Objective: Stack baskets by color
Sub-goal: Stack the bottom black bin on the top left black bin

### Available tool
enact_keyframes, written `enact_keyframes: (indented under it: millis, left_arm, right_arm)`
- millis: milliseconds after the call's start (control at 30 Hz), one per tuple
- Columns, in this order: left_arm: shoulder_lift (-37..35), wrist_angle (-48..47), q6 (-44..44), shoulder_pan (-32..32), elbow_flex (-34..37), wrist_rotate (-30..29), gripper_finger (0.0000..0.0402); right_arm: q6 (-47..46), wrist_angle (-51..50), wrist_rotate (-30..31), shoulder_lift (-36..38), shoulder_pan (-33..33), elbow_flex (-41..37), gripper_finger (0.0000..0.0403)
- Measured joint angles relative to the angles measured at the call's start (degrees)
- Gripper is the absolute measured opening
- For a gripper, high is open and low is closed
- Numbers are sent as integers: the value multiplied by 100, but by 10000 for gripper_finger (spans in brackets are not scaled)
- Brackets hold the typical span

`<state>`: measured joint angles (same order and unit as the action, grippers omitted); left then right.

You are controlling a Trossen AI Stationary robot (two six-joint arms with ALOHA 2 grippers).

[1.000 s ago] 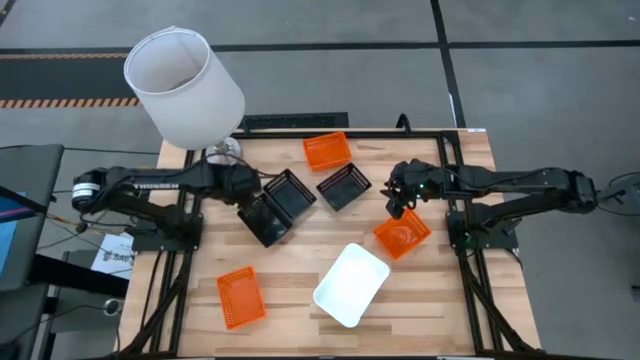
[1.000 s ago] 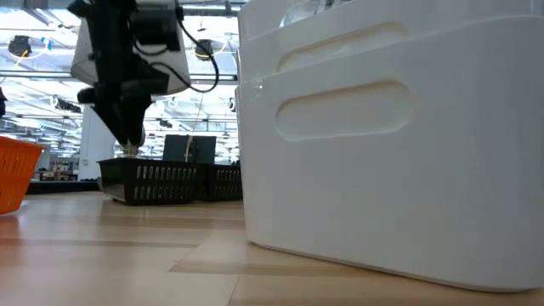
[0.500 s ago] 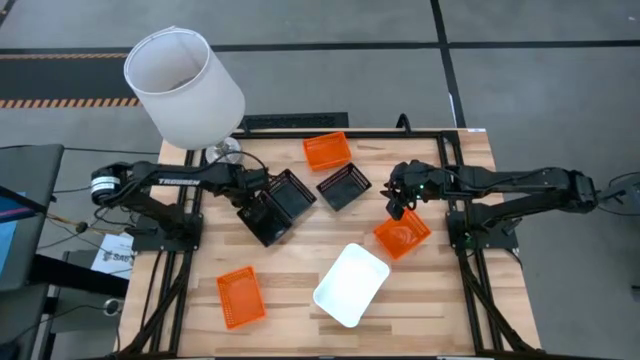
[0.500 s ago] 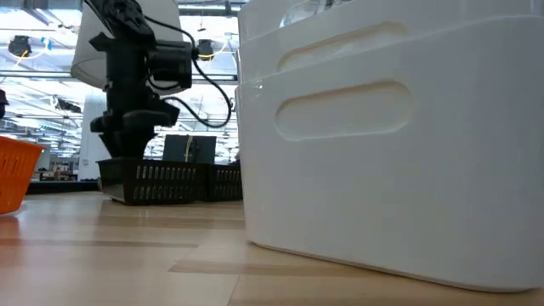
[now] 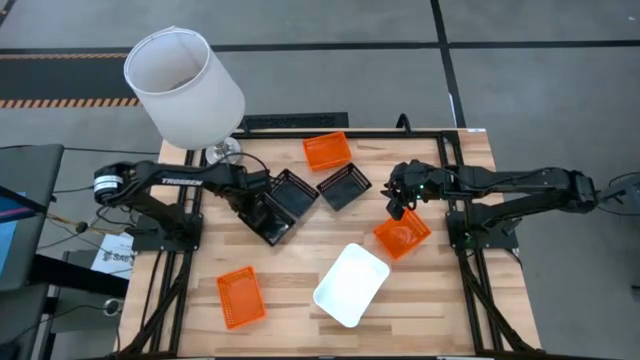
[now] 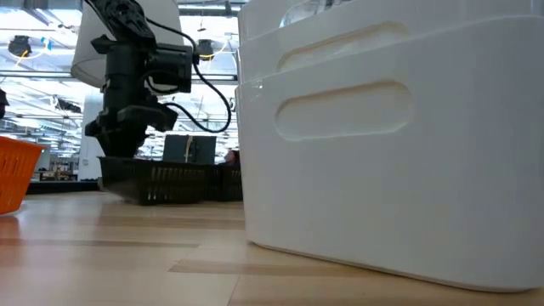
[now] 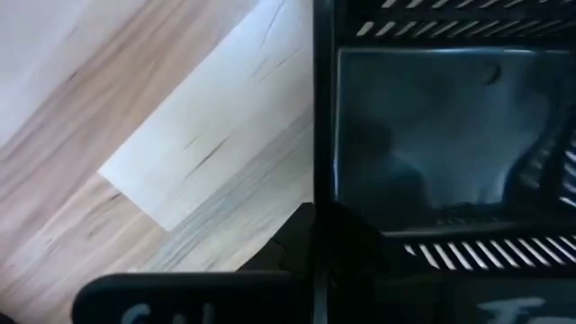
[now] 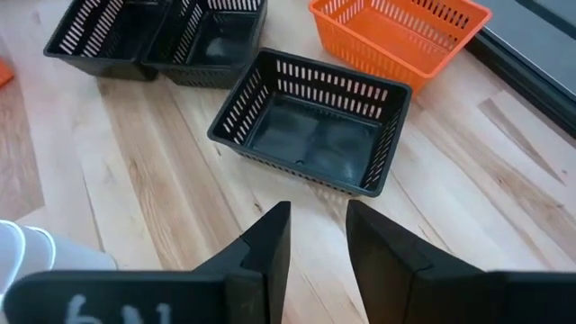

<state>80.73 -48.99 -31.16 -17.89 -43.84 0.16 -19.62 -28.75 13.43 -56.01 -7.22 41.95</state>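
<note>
Left gripper (image 5: 258, 194) has clamped shut on the rim of a black basket (image 5: 264, 219) lying left of centre on the wooden table (image 5: 300, 260); a second black basket (image 5: 292, 192) sits touching it, just to the right & farther back. In the low view the gripper (image 6: 119, 146) bites down on the basket's top edge (image 6: 166, 180), w/ the basket tilted slightly off the tabletop at one end. The left wrist cam shows the dark rim (image 7: 322, 135) running between the fingers, slatted wall & glossy floor beside it.

Right gripper (image 5: 396, 200) hovers right of centre, fingers spread w/ a clear gap & nothing between them, per the right wrist view (image 8: 317, 236). A third black basket (image 5: 344, 186) lies just left of it, upright & apart from the other two. An orange basket (image 5: 402, 235) sits just near-side of the right gripper; another orange basket (image 5: 327, 151) is at the far edge, centre; a third orange basket (image 5: 240, 297) lies near-left, well apart.

White basket stack (image 5: 350, 284) rests near-centre; how many are nested can't be told from above. A big white lampshade (image 5: 183, 87) stands at the far-left corner.
</note>
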Motion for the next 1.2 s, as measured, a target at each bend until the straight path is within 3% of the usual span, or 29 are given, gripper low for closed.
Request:
enact_keyframes:
  millis: [233, 467, 633, 967, 1200]
  left_arm:
    - [-367, -748, -149, 0, -504, -18, 0]
    - [-623, -1690, -142, 0, -1675, -47, 0]
    - [-573, -1670, 128, -118, -2482, -651, 0]
    - [564, -566, 796, -796, -2613, -620, 0]
    - [1473, -460, 968, -1040, -2613, -92, 0]
  right_arm:
    - [18, 2, 1, 0, 0, 0, 127]
    - [17, -25, 2, 0, 1, 0, 127]
    - [16, -134, 4, 0, 0, -2, 125]
    - [14, -223, 7, 0, 0, -2, 124]
    - [7, -451, 9, -2, 2, -2, 124]
